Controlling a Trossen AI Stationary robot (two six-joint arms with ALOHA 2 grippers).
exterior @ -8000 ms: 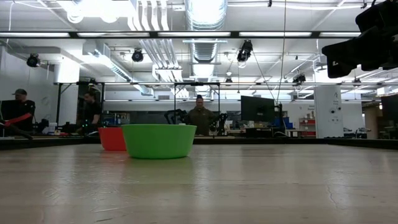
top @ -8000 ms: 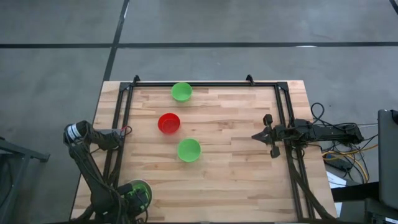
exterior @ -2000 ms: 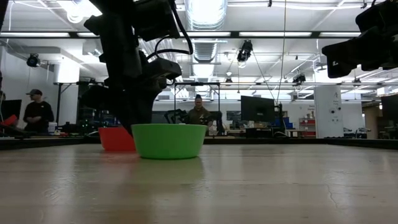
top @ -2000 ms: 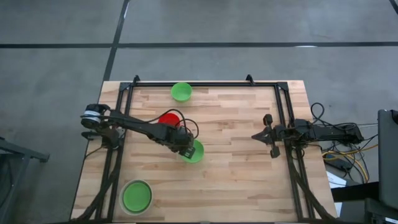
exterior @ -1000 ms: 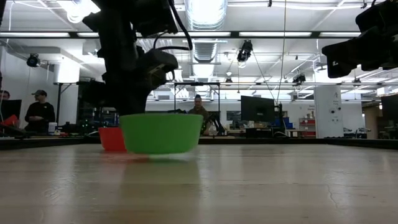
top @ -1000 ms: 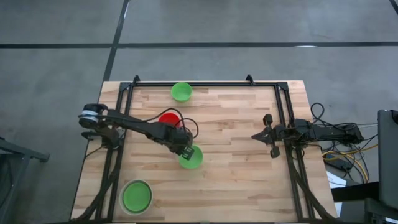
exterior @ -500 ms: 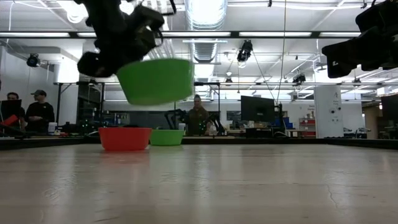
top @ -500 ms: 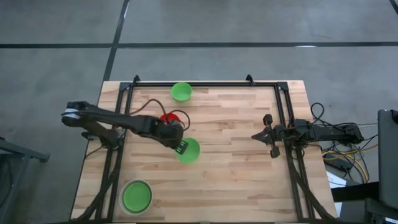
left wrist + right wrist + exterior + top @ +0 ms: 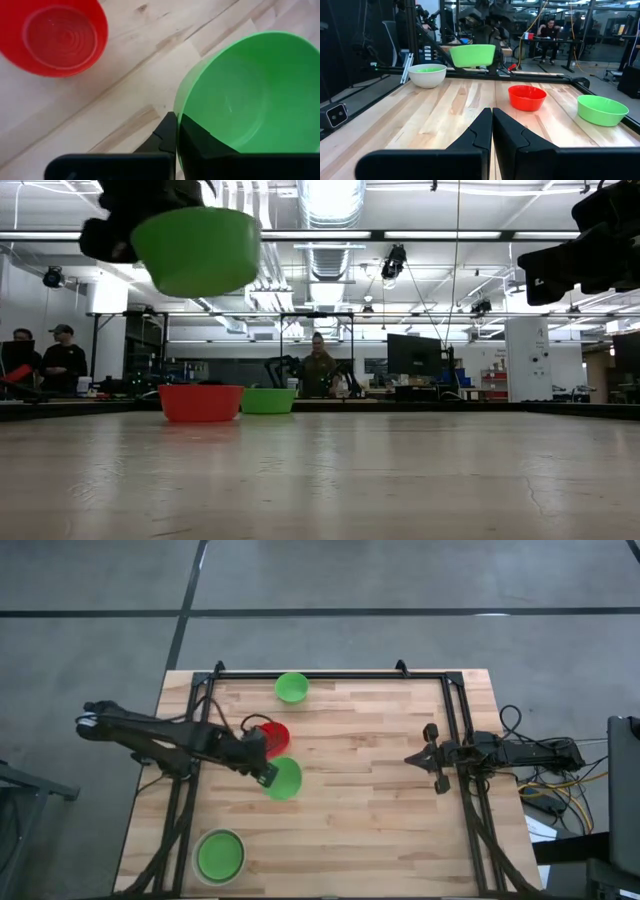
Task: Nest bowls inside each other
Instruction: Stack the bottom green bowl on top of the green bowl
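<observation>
My left gripper [image 9: 268,776] is shut on a bright green bowl [image 9: 284,779], held high above the table's middle [image 9: 197,248]. Beside it on the far side a red bowl [image 9: 275,734] stands on its base. Another green bowl [image 9: 292,687] stands near the far edge. A whitish bowl [image 9: 219,855] with a green bowl inside it stands at the near left corner. My right gripper [image 9: 437,759] waits shut at the table's right side, above the wood. My left gripper pinches the green bowl's rim [image 9: 178,109] on the bowl's left side, with one finger [image 9: 202,141] inside the bowl and one [image 9: 162,137] outside its wall. The fingers slant down from the table's left. The bowl is lifted clear, opening up, nearly level.
A black metal frame [image 9: 320,674] runs along the table's far, left and right sides. Bare wood [image 9: 380,830] lies between the bowls and my right arm. In the low view, people stand in the room beyond the table [image 9: 320,370].
My left gripper has risen and gone toward the table's left edge, staying shut on the green bowl. The bowl, just above the wood a second ago, now hangs high above it, uncovering the red bowl and the far green bowl in the low view.
</observation>
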